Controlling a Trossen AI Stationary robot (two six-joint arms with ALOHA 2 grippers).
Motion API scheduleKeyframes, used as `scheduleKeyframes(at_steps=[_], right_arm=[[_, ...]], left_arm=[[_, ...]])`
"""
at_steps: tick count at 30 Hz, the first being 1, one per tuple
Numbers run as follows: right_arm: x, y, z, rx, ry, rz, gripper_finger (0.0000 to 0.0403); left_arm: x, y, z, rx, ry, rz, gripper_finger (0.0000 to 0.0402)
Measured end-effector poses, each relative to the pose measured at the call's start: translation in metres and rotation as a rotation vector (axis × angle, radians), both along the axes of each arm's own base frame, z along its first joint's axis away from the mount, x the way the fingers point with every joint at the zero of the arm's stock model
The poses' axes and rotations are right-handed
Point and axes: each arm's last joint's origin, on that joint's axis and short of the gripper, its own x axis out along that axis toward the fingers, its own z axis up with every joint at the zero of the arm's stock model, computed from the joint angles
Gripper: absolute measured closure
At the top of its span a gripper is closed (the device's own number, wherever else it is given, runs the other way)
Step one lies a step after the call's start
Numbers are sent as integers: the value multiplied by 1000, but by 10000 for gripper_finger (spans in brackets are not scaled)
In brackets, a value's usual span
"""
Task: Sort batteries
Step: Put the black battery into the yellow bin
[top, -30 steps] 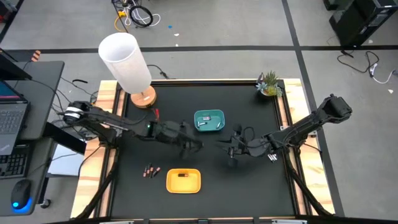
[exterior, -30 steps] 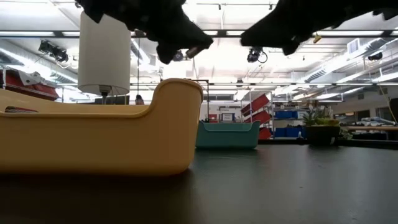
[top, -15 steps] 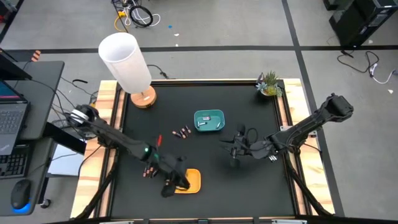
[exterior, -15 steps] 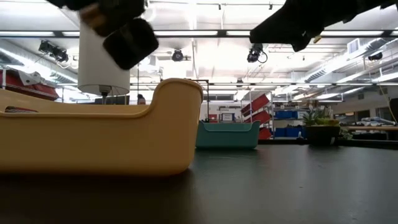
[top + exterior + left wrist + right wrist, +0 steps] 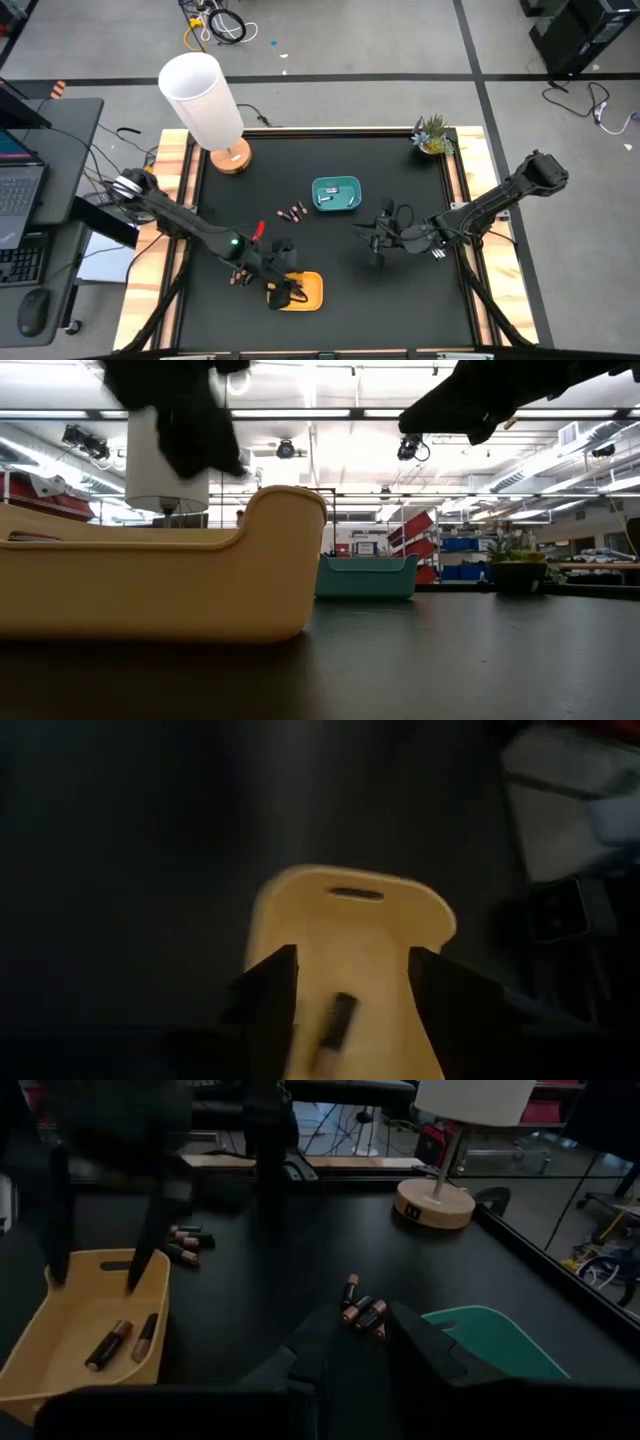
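Note:
My left gripper (image 5: 283,290) hangs open over the yellow tray (image 5: 312,290) near the table's front edge; its fingers stand apart above the tray's floor in the left wrist view (image 5: 350,970). Two copper-ended batteries (image 5: 125,1340) lie in that tray. More copper-ended batteries lie loose on the table: one cluster (image 5: 293,212) left of the teal tray (image 5: 336,195), another (image 5: 240,275) left of the yellow tray. Silvery batteries (image 5: 325,198) lie in the teal tray. My right gripper (image 5: 372,240) hovers right of centre, its fingers (image 5: 310,1355) slightly apart with nothing between them.
A white-shaded lamp (image 5: 205,100) on a wooden base stands at the far left corner and a small potted plant (image 5: 432,135) at the far right corner. Bare black tabletop lies between the trays and along the right side.
My left gripper has swung from the table's middle beside the teal tray toward the near edge, tipping further down, and now hangs over the yellow tray. The battery it carried is no longer between its fingers; the tray now holds two.

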Motion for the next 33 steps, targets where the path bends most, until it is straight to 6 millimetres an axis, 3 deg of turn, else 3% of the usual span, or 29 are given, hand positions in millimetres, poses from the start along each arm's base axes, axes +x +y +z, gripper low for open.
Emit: scheduleKeyframes(at_steps=[3, 9, 13, 17, 20, 26, 33], right_arm=[[0, 0, 0, -3, 1, 1, 326], [3, 1, 3, 11, -31, 46, 326], [8, 0, 6, 74, -18, 145, 326], [6, -6, -3, 73, 146, 108, 326], [-2, -9, -4, 94, 303, 80, 326], [-22, -27, 13, 144, 557, -74, 325], [-20, -48, 31, 197, 498, -141, 324]], left_arm=[[-15, 0, 19, 141, 61, 100, 202], [-37, 18, 24, 389, 134, 335, 231], [-34, 38, 13, 471, 191, 359, 251], [-29, 59, -4, 507, 221, 352, 266], [-30, 69, -18, 514, 245, 326, 270], [-28, 93, -38, 587, 255, 226, 271], [-26, 140, -63, 524, 212, 165, 271]])
